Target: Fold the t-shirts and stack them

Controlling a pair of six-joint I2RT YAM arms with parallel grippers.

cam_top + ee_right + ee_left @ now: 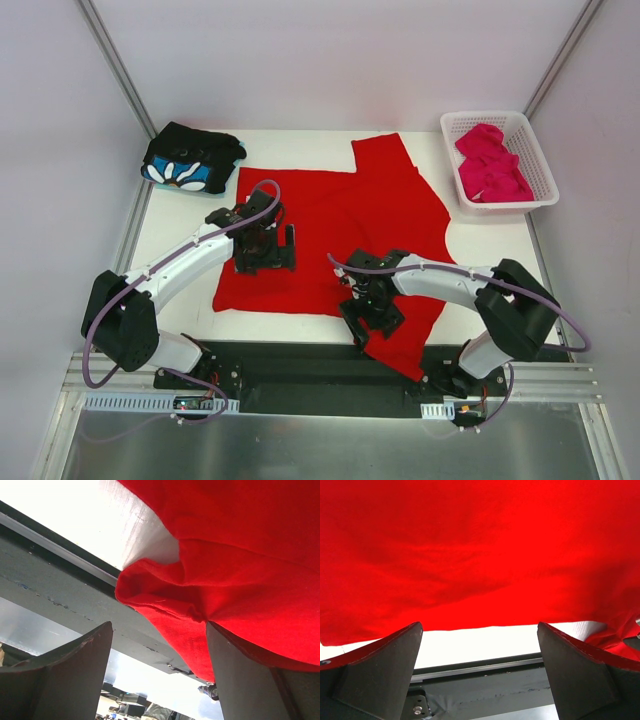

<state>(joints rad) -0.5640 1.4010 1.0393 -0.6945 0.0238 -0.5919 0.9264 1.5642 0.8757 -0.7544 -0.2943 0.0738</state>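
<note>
A plain red t-shirt (pixel 340 220) lies spread over the middle of the white table (pixel 178 232), and its near right corner hangs over the front edge. My left gripper (pixel 267 258) stands open above the shirt's left part. In the left wrist view the red t-shirt (pixel 480 555) fills the top, and nothing lies between the left gripper's (pixel 480 627) fingers. My right gripper (pixel 372 322) is open at the shirt's front hem. There a bunched fold of the red t-shirt (pixel 240 555) rests against the right gripper's (pixel 159 626) right finger (pixel 240 675). A black flower-print t-shirt (pixel 190 158) lies folded at the back left.
A white lattice basket (pixel 500 208) at the back right holds a crumpled magenta-pink t-shirt (pixel 490 165). A dark rail (pixel 320 365) runs along the table's front edge between the arm bases. White walls close in the left, back and right sides.
</note>
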